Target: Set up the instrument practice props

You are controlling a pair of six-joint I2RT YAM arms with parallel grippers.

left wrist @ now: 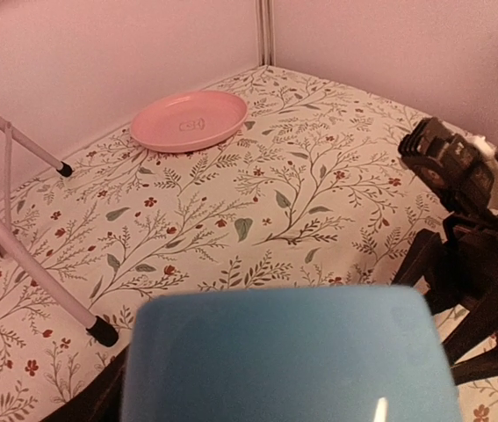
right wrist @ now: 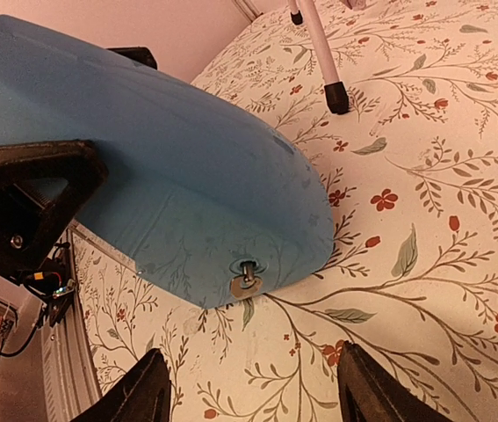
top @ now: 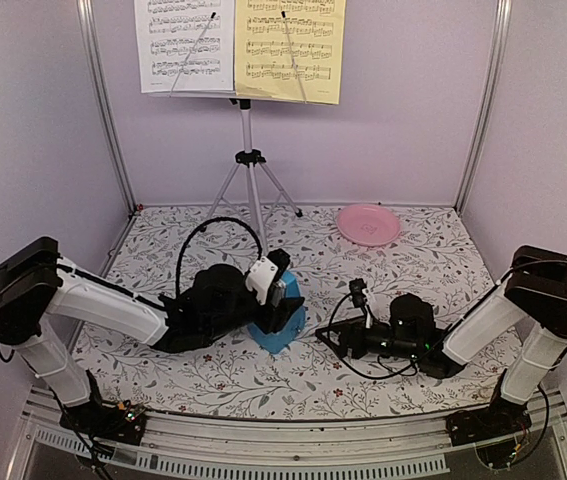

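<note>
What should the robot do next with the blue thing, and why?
Probably the right gripper should ease forward toward the blue metronome. The left gripper clasps it on the table, its small metal key faces the right gripper's open, empty fingers, and the white sheet and yellow sheet already sit on the stand.

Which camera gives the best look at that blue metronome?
Right wrist: the metronome takes up its upper left, side and winding key clear. Top view shows it partly hidden by the left tool; left wrist shows only a blurred blue slab.
</note>
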